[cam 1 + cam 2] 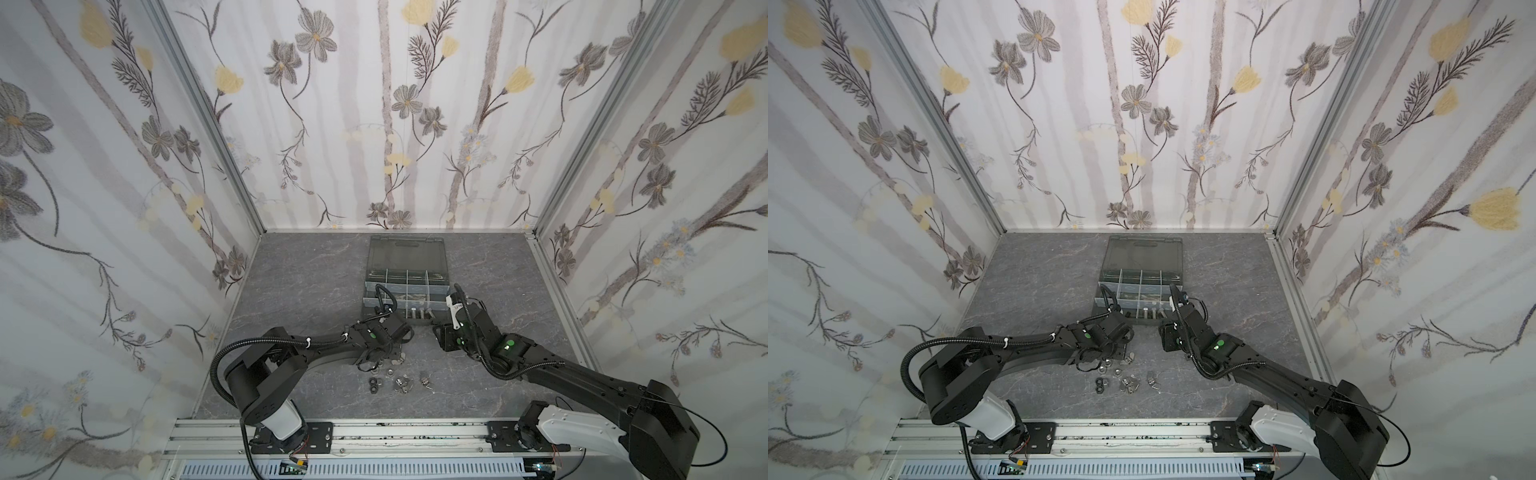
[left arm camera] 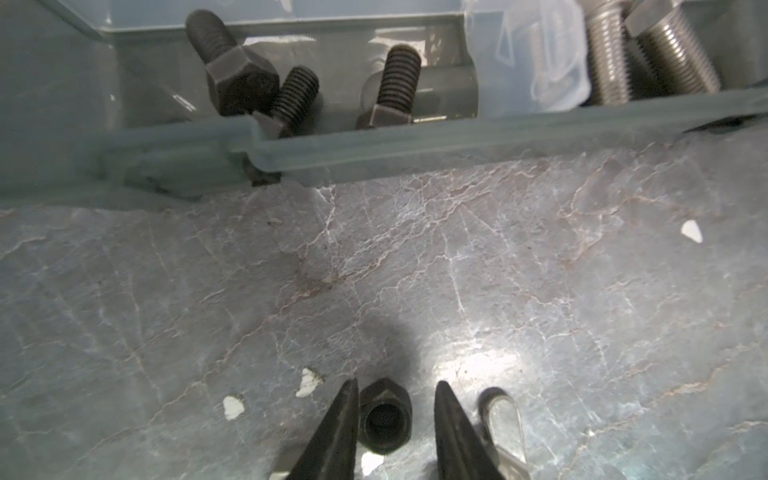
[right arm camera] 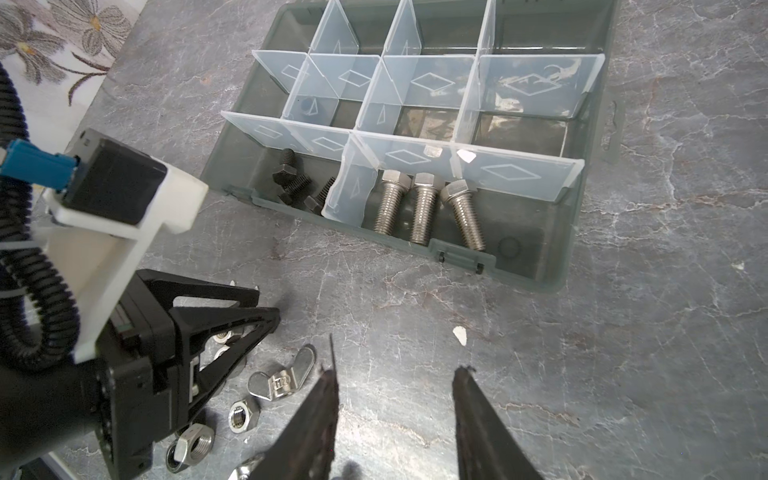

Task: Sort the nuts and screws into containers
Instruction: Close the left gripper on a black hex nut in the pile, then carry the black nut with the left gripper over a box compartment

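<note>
**Left jaws straddle a black nut**

The left gripper (image 2: 397,384) is low on the table (image 2: 540,291), jaws narrow around a black nut (image 2: 384,419). One finger seems to touch it; the other stands clear. A wing nut (image 2: 505,419) lies just outside that finger. The right gripper (image 3: 395,386) hangs near, jaws wider, nothing between them. In the case (image 3: 457,254), black screws (image 3: 291,183) lie in the near corner cell, three bolts (image 3: 424,208) in the next. Loose hex nuts (image 3: 240,414) lie by the left gripper.
</note>
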`<action>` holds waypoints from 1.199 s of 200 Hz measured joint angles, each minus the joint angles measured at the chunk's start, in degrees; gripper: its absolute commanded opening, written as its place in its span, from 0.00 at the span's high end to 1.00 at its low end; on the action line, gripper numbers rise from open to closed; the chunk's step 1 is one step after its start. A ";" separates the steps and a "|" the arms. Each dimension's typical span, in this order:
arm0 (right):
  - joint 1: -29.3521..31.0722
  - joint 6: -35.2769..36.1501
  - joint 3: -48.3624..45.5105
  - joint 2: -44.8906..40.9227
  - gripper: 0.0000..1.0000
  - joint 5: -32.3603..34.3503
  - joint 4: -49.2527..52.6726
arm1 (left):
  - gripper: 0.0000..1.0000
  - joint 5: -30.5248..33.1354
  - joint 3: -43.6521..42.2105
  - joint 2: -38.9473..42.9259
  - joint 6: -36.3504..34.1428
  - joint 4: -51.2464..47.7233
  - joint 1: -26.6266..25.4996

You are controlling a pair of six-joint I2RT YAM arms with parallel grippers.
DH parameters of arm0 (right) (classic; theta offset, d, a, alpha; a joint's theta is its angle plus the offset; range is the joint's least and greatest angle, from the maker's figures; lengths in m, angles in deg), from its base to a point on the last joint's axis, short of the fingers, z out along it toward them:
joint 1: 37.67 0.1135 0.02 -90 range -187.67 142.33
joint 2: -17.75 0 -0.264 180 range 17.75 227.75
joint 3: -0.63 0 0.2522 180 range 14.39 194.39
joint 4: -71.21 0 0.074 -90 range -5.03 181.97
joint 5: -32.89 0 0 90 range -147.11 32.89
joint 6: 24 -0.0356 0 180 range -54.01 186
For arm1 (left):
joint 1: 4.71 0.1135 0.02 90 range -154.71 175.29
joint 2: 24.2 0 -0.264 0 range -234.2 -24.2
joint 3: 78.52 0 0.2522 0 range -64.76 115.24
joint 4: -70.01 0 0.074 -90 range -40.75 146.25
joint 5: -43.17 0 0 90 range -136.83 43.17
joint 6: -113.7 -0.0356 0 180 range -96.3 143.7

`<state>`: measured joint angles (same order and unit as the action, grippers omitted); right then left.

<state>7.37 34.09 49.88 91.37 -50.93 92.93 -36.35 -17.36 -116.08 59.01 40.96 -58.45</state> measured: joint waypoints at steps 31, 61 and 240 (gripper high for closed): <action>0.00 -0.04 -0.42 0.07 0.54 -0.02 -0.20 | 0.66 0.72 0.63 -0.61 0.02 -1.14 -0.33; 0.00 -0.17 -0.57 0.20 0.54 -0.26 -0.24 | 0.66 0.90 1.07 -1.95 0.02 -1.68 -0.63; -0.07 -0.17 -0.76 -0.70 0.54 -0.26 -0.31 | 0.82 1.95 8.20 0.61 -1.46 -2.91 1.27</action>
<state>7.30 33.92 49.11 90.67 -51.20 92.63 -34.40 -9.16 -115.47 57.54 38.05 -57.18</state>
